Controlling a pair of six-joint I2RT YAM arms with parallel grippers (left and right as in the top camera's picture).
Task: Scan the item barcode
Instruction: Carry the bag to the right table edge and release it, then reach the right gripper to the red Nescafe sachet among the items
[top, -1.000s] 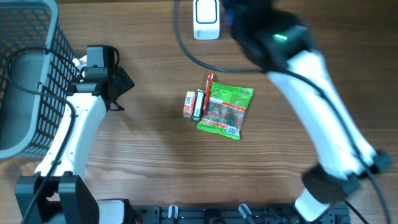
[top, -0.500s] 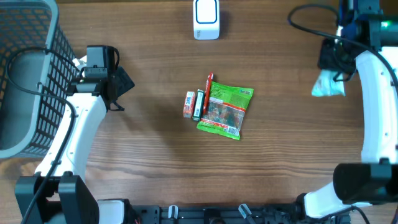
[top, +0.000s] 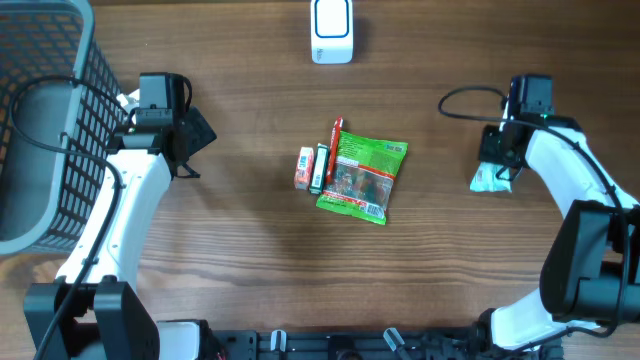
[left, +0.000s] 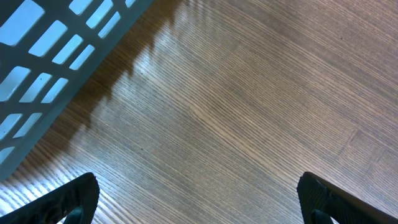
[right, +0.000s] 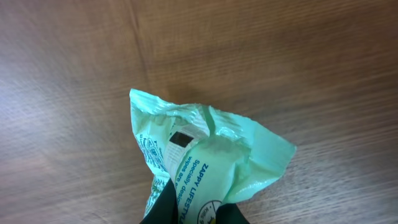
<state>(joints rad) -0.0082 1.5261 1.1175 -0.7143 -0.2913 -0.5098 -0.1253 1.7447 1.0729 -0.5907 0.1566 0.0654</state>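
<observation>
The item is a pale green wipes packet with blue print, and my right gripper is shut on its lower end. From overhead the packet hangs low over the right side of the table under the right gripper. A small dark patch shows on its label, but I cannot make out a barcode. The white scanner stands at the back centre, well away from the packet. My left gripper is open over bare wood next to the basket, and in the overhead view the left gripper is at the left.
A grey mesh basket fills the far left, and the basket wall is close to the left gripper. At mid-table lie a green snack bag, a small orange box and two thin sticks.
The right arm swung from beside the scanner at the back to the right side, then came nearer and lower with the packet. The left arm stayed still.
</observation>
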